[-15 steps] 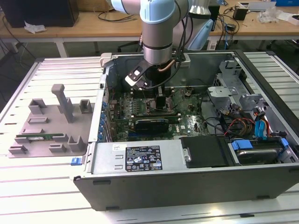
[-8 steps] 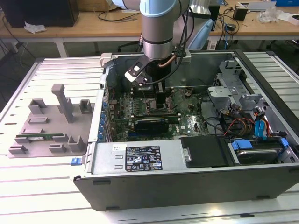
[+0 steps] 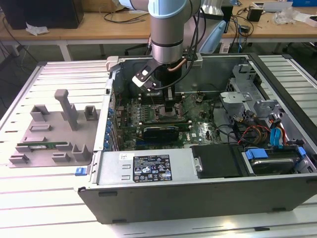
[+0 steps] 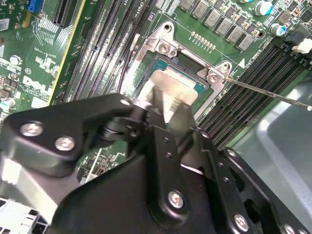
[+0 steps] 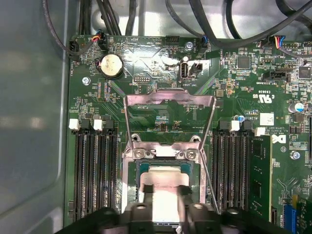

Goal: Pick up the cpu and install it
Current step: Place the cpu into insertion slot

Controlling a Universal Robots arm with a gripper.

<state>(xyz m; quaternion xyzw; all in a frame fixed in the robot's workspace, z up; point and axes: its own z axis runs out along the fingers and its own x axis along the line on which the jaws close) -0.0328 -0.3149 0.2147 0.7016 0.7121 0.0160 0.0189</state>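
Deep inside the open grey metal computer case (image 3: 208,198), above the green motherboard (image 5: 243,92): black two-fingered hand (image 3: 166,106) on the silver-and-grey robot arm (image 3: 168,29), pointing straight down. Closing its fingers around the small flat square silver-topped cpu (image 5: 165,178), not yet gripping it. The cpu is level at the square processor socket (image 5: 127,170), within the socket's metal frame; cannot tell whether seated or just above the contacts. Same in the second wrist view, with the cpu (image 4: 173,90) ringed by the socket's greenish border.

On the socket's side away from the hand, silver metal load plate (image 5: 168,102) open and lying back over the board. Beside the socket, thin bright wire lever (image 4: 268,92) sticking out clear of the frame. On either side of the socket, rows of black memory slots (image 5: 95,170); long green memory module (image 5: 260,175) standing in one outer row. Past the load plate, near the case wall, round silver coin battery (image 5: 111,65).

Toward the exterior view's left, beside the case on the white slatted surface (image 3: 44,208): grey moulded fixture tray (image 3: 49,131) with a narrow green memory stick (image 3: 42,147) lying along its near edge. Toward the exterior view's right, inside the case, blue and red cables (image 3: 277,134).
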